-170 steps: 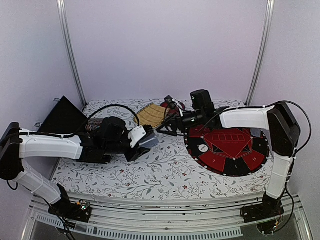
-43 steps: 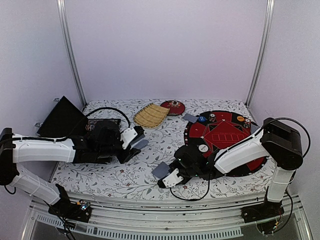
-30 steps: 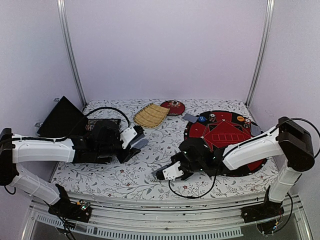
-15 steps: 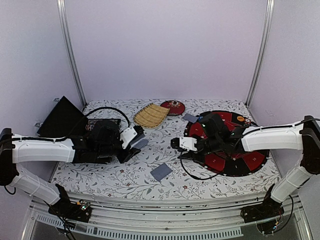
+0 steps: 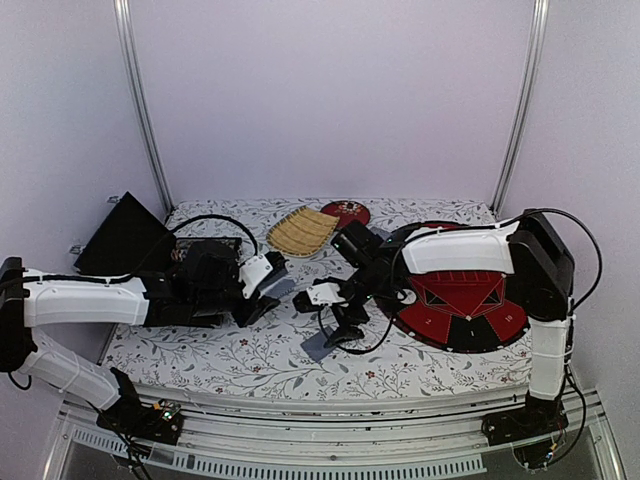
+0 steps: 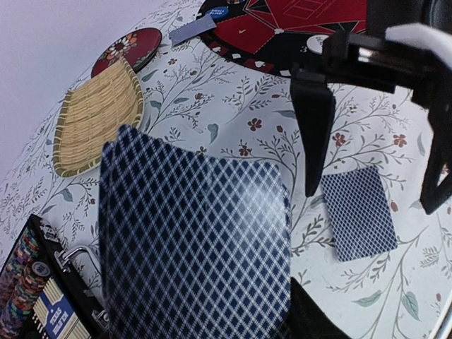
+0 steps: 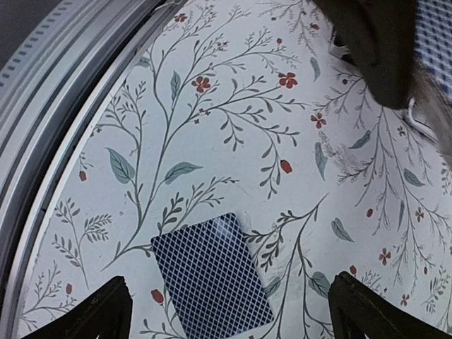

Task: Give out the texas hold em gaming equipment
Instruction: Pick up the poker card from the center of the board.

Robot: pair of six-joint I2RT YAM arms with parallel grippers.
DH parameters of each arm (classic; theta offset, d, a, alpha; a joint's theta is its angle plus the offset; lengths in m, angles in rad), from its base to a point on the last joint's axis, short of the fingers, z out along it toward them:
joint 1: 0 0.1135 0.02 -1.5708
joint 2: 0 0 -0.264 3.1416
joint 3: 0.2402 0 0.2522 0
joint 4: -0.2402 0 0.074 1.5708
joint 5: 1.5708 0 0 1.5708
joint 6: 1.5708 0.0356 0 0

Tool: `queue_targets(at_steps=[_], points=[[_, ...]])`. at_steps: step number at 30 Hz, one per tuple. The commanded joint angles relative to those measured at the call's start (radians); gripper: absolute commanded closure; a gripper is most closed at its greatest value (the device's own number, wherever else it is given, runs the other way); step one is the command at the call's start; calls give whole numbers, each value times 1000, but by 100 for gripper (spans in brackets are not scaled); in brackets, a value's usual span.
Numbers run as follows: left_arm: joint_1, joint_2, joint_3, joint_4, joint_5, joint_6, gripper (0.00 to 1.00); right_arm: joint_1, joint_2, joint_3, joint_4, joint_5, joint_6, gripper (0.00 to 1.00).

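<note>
Right jaws wide over the blue diamond-backed card [image 7: 212,275]; left jaws pinch its matching deck [image 6: 194,240]. Arms close, could collide.

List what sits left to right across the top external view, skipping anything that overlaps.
black case → left gripper holding the card deck → face-down card on the cloth → red-and-black round mat

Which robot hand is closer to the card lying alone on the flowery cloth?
Right. The right gripper hangs open directly over the lone card, straddling it. The left gripper is off to the card's left, farther back, holding the deck.
</note>
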Motion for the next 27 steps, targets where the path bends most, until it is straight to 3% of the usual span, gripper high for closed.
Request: queue_targets(at_steps=[1, 6, 11, 15, 19, 27], points=[[25, 1, 2, -3, 10, -12, 50, 16, 106, 106, -219, 32, -191, 1], [30, 2, 6, -1, 18, -12, 51, 45, 222, 238, -338, 72, -224, 1], [31, -1, 1, -2, 21, -11, 50, 64, 268, 239, -295, 158, -164, 3], [33, 0, 1, 0, 24, -9, 51, 68, 240, 189, -267, 183, -148, 13], [33, 2, 3, 0, 25, -9, 51, 71, 209, 158, -258, 189, -134, 43], [34, 1, 6, 0, 24, -4, 51, 54, 120, 81, -212, 171, -81, 57]])
